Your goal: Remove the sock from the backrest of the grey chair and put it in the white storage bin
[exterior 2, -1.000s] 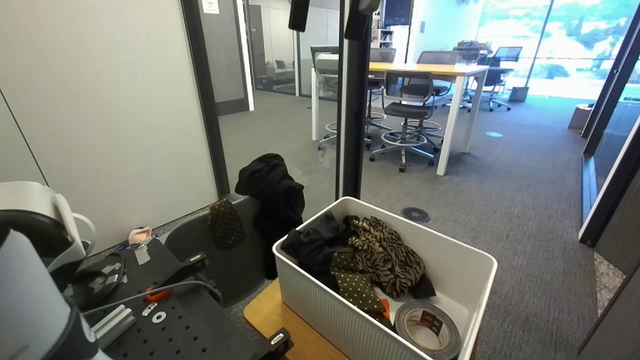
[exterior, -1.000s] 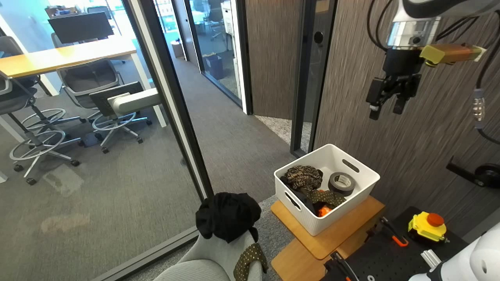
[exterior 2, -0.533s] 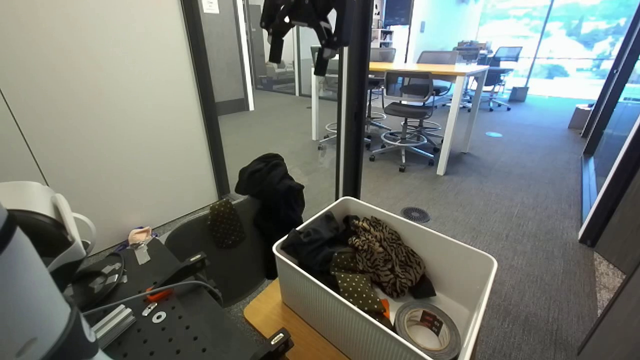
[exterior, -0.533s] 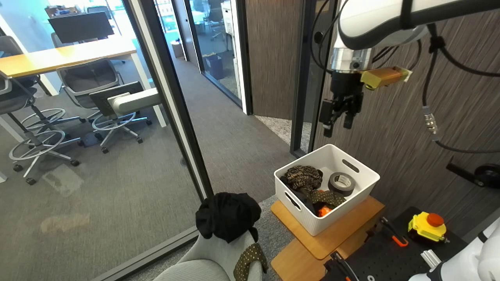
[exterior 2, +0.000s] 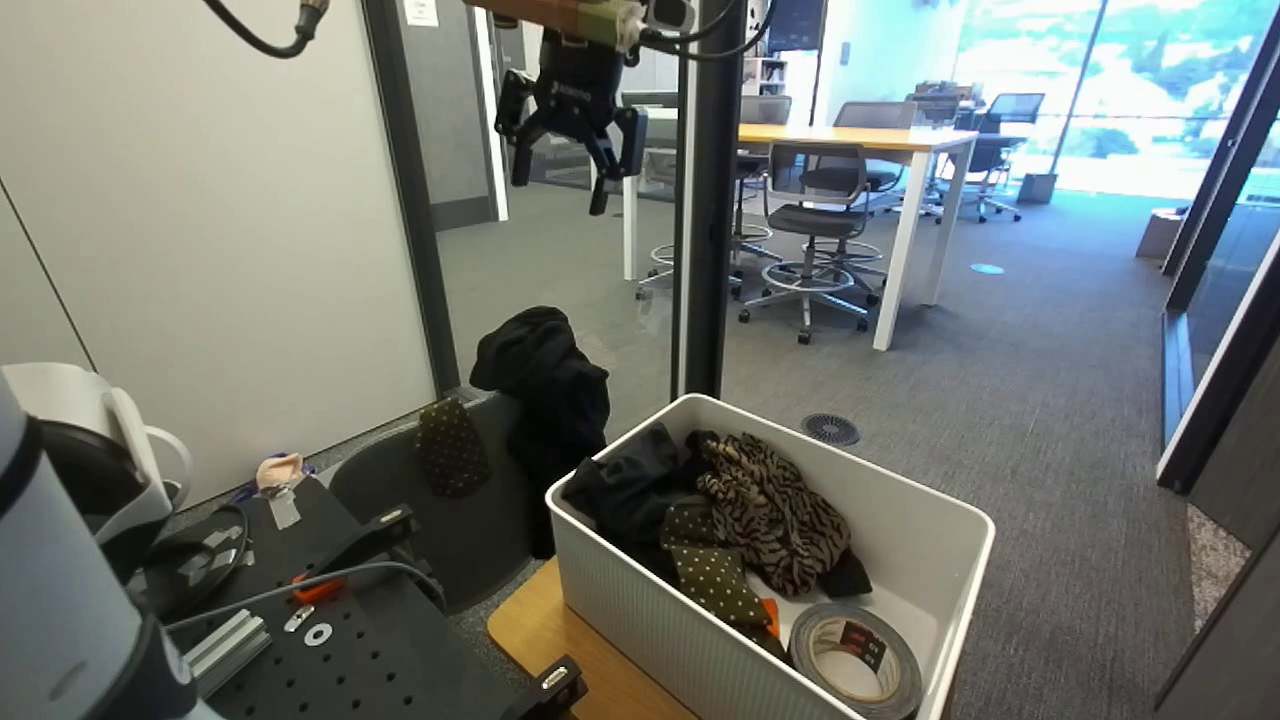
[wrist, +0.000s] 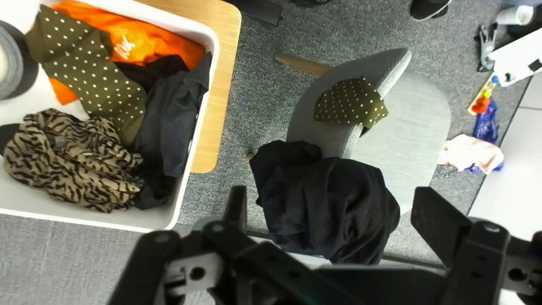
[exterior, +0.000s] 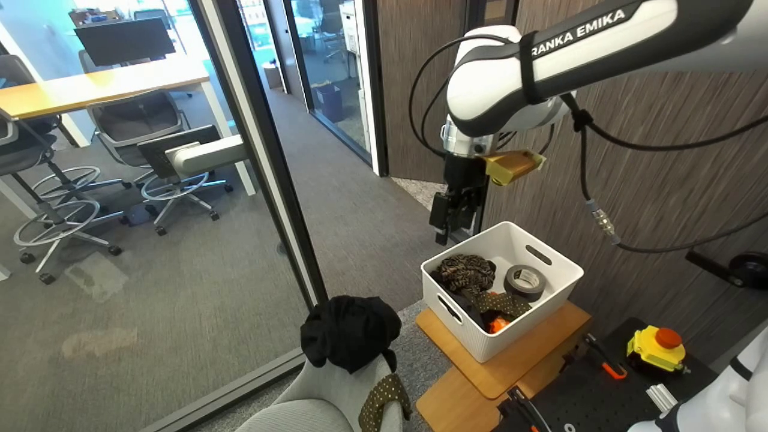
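Your black two-fingered gripper (exterior 2: 560, 188) has its jaws spread well apart and hangs well above the pale grey chair (wrist: 406, 118) with a rounded back. In your wrist view the chair lies toward two o'clock, and so does the olive sock with white dots (wrist: 349, 101), draped over the edge of that back. Toward six o'clock from the sock you see a crumpled black cloth (wrist: 326, 207) over the same back, just beside it, with bare grey showing between the two. The white rectangular plastic storage bin (exterior 2: 640, 620) stands on a tan wooden board (exterior: 504, 373), between nine and ten o'clock in the wrist view. Going by the bin's own dial there, you have a second olive cloth with white dots (wrist: 89, 74) at twelve, a bright orange item (wrist: 148, 38) at one, a plain dark grey cloth (wrist: 171, 114) at three, a tan-and-black striped cloth (wrist: 72, 161) at seven and a grey roll of tape (exterior 2: 862, 645) at ten. In an exterior view your white-and-black arm (exterior: 600, 54) reaches in from two o'clock.
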